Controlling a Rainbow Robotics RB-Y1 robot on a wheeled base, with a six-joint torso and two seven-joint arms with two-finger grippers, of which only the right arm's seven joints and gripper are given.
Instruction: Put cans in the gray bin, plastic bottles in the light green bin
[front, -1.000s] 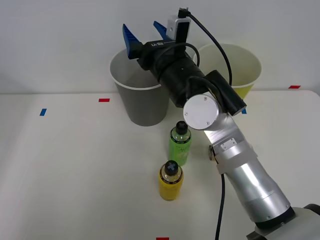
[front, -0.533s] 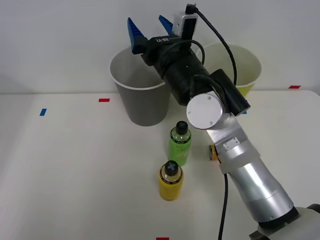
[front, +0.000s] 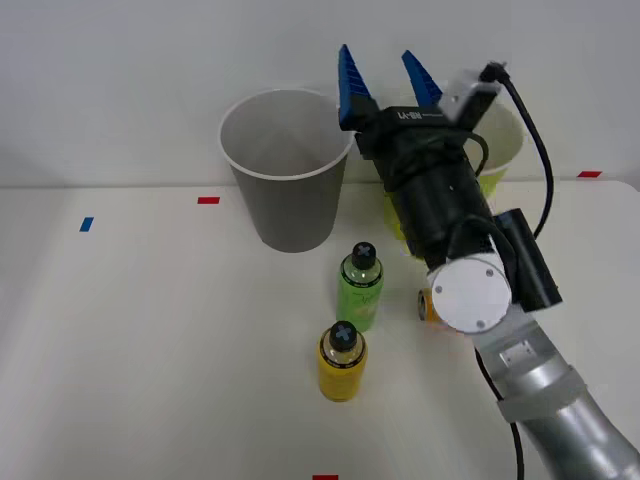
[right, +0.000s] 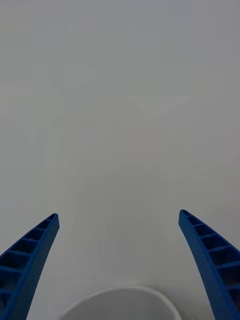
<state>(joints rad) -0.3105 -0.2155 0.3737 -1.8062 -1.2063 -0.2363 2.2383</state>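
**Right arm swung off the gray bin, hand empty**

Table (front: 130, 340): white, carries everything.

Right arm: a second ago it reached over the gray bin (front: 285, 170). It now sits further to the robot's right, in front of the light green bin (front: 505, 150), covering most of it. Hand (front: 385, 75) points up, raised between the two bin rims, fingers (right: 30, 260) spread wide with nothing between them.

Gray bin: mouth now fully uncovered; inside not readable from this angle. My read: a can drop just finished here, and the arm is retracting to fetch the next item.

Plastic bottles: green bottle (front: 361, 287) and yellow bottle (front: 342, 361) stand upright on the table in front of the bins, unmoved, near each other, not touching.

Can: a small orange end (front: 427, 306) peeks out beside the arm's wrist joint, on the table just right of the green bottle. Mostly hidden.

Remaining, as I judge it: two bottles, one can.
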